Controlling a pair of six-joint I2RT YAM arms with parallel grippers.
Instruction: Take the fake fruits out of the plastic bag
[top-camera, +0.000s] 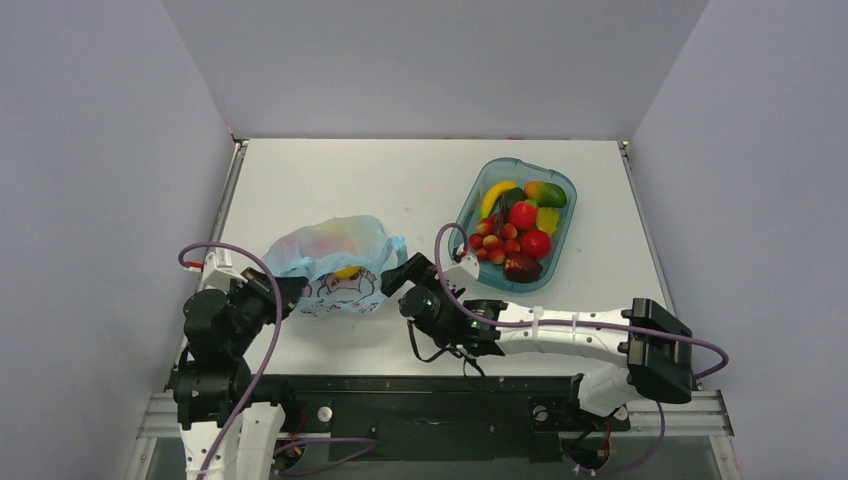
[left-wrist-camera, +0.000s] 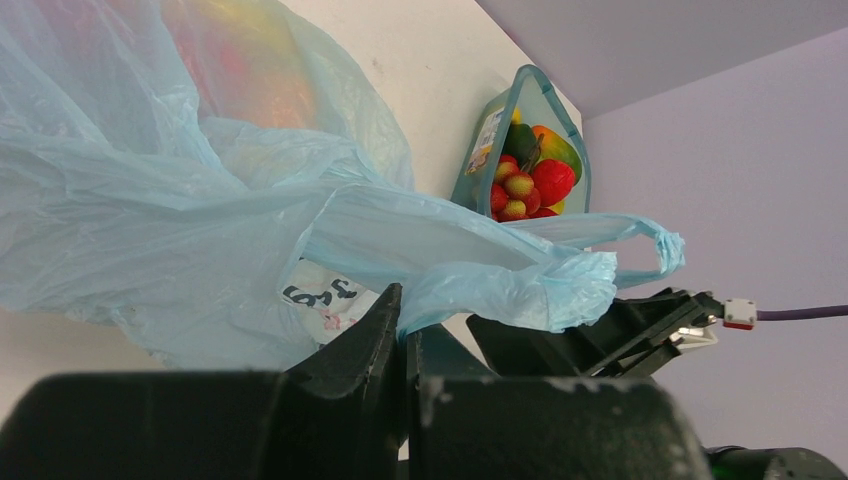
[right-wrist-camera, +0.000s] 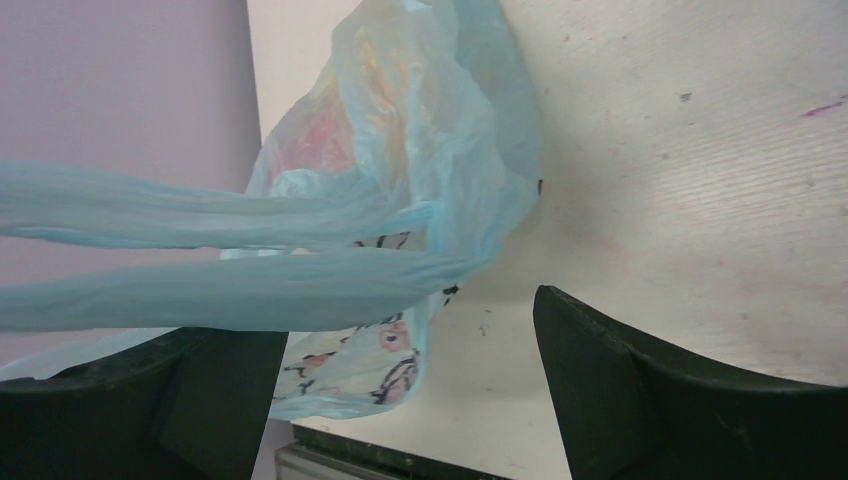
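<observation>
The light-blue plastic bag (top-camera: 335, 255) lies at the near left of the table, with fake fruits inside: a yellow one (top-camera: 347, 271) shows at its mouth and reddish-orange shapes (left-wrist-camera: 240, 60) show through the film. My left gripper (top-camera: 290, 292) is shut on a fold of the bag's edge (left-wrist-camera: 470, 285), its fingertips (left-wrist-camera: 392, 305) pressed together. My right gripper (top-camera: 400, 275) is open wide at the bag's right side. In the right wrist view the bag's two handle strips (right-wrist-camera: 200, 250) run across and over its left finger (right-wrist-camera: 200, 390); nothing is between the jaws.
A teal transparent tub (top-camera: 560, 185) at the back right holds strawberries, red fruits, a banana and a mango. It also shows in the left wrist view (left-wrist-camera: 525, 90). The table's front edge (right-wrist-camera: 400, 455) is just below the bag.
</observation>
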